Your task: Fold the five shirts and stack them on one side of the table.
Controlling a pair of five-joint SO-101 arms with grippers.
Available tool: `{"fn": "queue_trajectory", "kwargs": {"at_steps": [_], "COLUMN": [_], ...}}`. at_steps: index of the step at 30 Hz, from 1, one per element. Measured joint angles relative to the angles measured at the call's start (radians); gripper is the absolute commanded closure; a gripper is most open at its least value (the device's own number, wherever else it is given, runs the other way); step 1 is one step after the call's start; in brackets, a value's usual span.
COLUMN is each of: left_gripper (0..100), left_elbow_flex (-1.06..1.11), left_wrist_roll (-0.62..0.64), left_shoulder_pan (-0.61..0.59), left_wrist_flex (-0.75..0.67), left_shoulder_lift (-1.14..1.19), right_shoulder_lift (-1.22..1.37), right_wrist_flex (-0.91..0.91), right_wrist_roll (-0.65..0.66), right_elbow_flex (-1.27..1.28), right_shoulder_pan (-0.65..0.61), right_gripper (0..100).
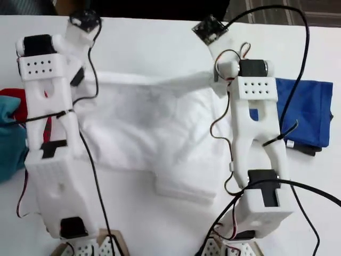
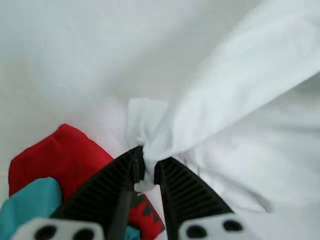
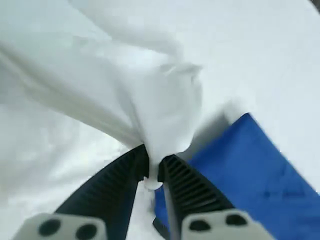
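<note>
Beside the blue shirt (image 1: 306,109), the white shirt (image 1: 154,122) is held by the left gripper (image 2: 149,160) and right gripper (image 3: 154,159), both clamped tight on its cloth; a fold is judged in hand, and an even carry-across is called for.

White shirt (image 1: 149,128): spread out mid-table (image 1: 160,42), rumpled, not folded. Two spots on its far edge are bunched & lifted, one pinched tight in left gripper (image 2: 145,167), other in right gripper (image 3: 152,167), w/ a ridge of cloth running btw them. Rest lies flat, near edge doubled over. Blue shirt (image 1: 309,109): folded flat on right side, just beside the white one. Red shirt (image 1: 13,101) & teal shirt (image 1: 10,144): crumpled, touching, at left edge, teal closer to near side
</note>
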Motion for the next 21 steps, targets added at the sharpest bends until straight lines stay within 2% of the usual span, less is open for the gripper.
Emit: {"fn": "queue_trajectory", "kwargs": {"at_steps": [10, 16, 21], "left_gripper": [97, 97, 97], "left_elbow_flex": [0.6, 0.801, 0.836], "left_wrist_roll": [-0.002, -0.002, -0.002], "left_shoulder_pan": [0.005, 0.017, 0.02], "left_wrist_flex": [0.0, -0.028, -0.091], "left_shoulder_lift": [-0.315, -0.371, -0.379], "right_shoulder_lift": [-0.124, -0.288, -0.466], "right_wrist_flex": [0.354, 0.367, 0.284], "right_wrist_roll": [0.0, 0.068, 0.117], "right_elbow_flex": [0.015, 0.264, 0.474], "right_shoulder_pan": [-0.002, -0.002, -0.002], "right_gripper": [97.8, 97.8, 97.8]}}
